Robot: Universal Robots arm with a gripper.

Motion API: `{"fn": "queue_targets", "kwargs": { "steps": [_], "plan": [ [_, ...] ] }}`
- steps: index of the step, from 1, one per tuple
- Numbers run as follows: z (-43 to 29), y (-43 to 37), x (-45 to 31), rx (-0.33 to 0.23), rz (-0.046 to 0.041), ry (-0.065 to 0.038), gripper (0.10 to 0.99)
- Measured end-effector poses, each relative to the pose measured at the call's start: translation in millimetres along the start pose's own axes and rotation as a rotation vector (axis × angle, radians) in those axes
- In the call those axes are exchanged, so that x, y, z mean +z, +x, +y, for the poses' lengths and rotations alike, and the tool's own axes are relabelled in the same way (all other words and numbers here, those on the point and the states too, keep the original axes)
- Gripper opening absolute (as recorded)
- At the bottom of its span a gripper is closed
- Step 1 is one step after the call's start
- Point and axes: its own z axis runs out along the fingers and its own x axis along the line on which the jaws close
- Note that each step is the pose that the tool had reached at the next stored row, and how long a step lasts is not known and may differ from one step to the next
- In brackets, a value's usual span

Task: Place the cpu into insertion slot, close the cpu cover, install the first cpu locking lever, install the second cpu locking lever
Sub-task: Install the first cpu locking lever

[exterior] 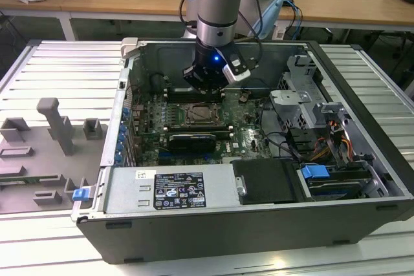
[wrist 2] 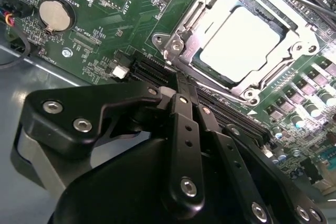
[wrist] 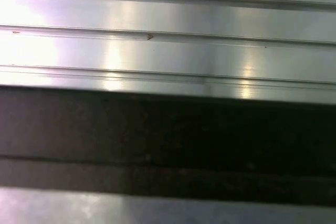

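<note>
**Chip seated, cover down — gripper hangs at the socket's edge**

We see the cpu (wrist 2: 239,38) lying flat in the insertion slot (wrist 2: 181,45), its pale top showing through the window of the cpu cover (wrist 2: 294,45), which lies down over it. The gripper (wrist 2: 181,90) has its 2 fingers pressed together, grasping nothing. In the second wrist view the socket sits just beyond the fingertips, close by. In the exterior view the gripper (exterior: 206,85) hovers over the motherboard (exterior: 152,124) inside the computer case (exterior: 259,218) — the socket (exterior: 202,114) almost directly beneath it.
</note>
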Motion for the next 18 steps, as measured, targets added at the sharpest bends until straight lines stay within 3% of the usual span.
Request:
{"fn": "queue_targets", "kwargs": {
  "steps": [18],
  "plan": [
    [-0.3, -0.5, 1.4, 0.000, 0.0009, 0.006, 0.106]
  ]
}}
